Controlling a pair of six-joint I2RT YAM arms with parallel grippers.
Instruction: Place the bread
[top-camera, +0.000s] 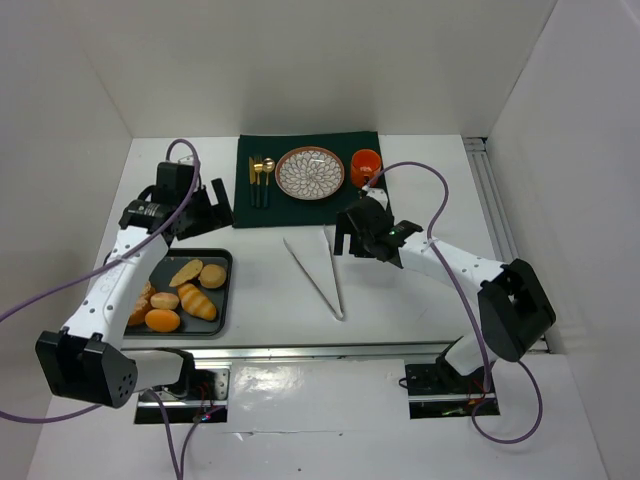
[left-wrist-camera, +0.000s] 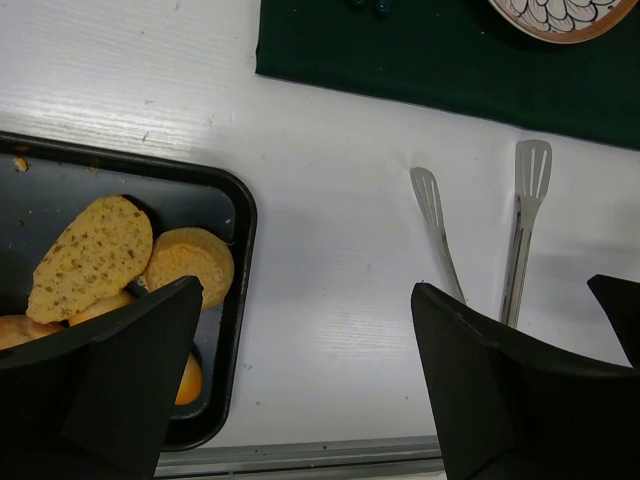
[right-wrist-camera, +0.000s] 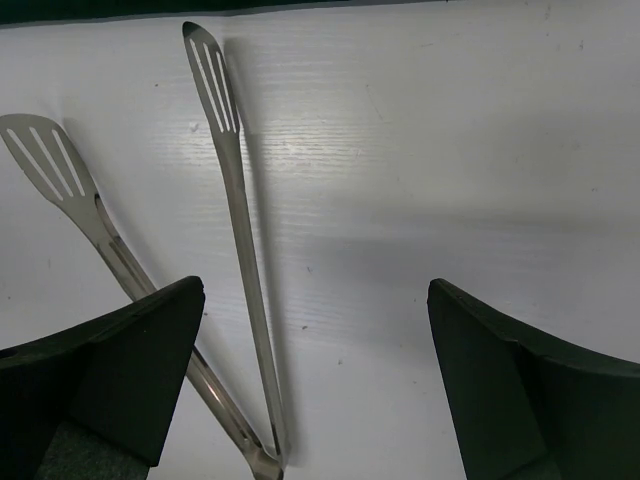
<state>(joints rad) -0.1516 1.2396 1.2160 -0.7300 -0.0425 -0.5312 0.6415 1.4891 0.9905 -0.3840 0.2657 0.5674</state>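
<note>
1. Two grippers are hanging wide open and empty: your left gripper (top-camera: 215, 205) and your right gripper (top-camera: 342, 238).
2. The bread (top-camera: 212, 275) is lying in the tray (top-camera: 228, 290), near its right rim.
3. You are likely setting up a pick of the tongs (top-camera: 315, 275). The right gripper is hovering over them, needing lowering and closing.

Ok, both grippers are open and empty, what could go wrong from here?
The bread sits packed against a flat slice and other rolls in the tray, so a wrong or double pick seems possible. The tongs lie splayed below the right gripper; closing on one arm could skid them. The orange cup stands close beside the plate and could get knocked.
</note>
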